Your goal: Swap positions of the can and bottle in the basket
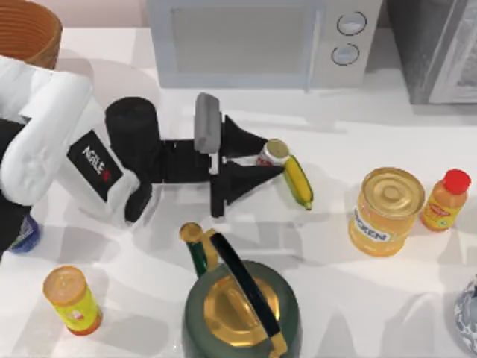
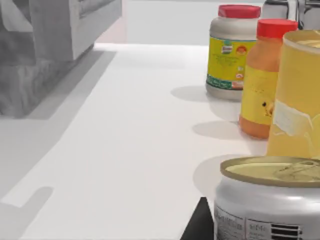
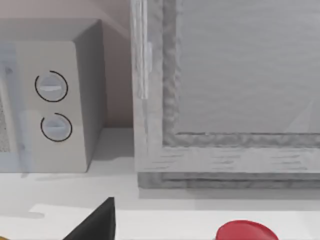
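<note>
Microwave (image 3: 50, 100) w/ two dials, grey framed panel (image 3: 225, 100) beside it — red cap (image 3: 245, 231) near edge.

Two cans (image 1: 273, 152), one basket (image 1: 28, 31), one kettle (image 1: 240, 304), one microwave (image 1: 257, 41).

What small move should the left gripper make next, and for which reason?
Probably it should close on the can and then lift it. In the top view the left gripper has its fingers on either side of the can, which stands on the table beside a banana, far from the basket at the far left corner. Whether the fingers already press the can, I cannot tell.
</note>
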Motion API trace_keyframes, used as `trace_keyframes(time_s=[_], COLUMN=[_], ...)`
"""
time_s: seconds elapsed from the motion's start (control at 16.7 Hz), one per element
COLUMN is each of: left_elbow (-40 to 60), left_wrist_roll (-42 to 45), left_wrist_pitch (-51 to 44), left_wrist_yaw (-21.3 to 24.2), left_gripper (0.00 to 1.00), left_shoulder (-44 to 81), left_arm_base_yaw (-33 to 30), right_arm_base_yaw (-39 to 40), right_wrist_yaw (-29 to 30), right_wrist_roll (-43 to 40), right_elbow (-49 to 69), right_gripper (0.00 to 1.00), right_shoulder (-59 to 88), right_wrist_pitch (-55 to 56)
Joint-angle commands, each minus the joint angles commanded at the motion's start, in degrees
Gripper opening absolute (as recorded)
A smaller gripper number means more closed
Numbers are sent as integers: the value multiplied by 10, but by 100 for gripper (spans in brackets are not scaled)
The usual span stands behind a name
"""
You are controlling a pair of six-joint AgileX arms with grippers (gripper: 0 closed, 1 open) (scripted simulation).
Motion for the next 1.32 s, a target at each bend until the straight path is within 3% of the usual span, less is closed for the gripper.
trace_keyframes(time_s=[0.42,1.2,1.32], left_elbow=[15,15,15], left_wrist_roll=[1,1,1], left_wrist_pitch=[14,14,14], left_wrist_yaw=[11,11,11], left_gripper=[0,98,100], left_shoulder=[25,25,25], left_arm_base_yaw=[-5,-5,-5], right_arm_base_yaw=[0,0,0], right_wrist_yaw=[0,0,0], right_wrist_roll=[0,0,0], right_elbow=[0,0,0], right_gripper=[100,100,100], right_shoulder=[0,0,0], right_wrist_pitch=[0,0,0])
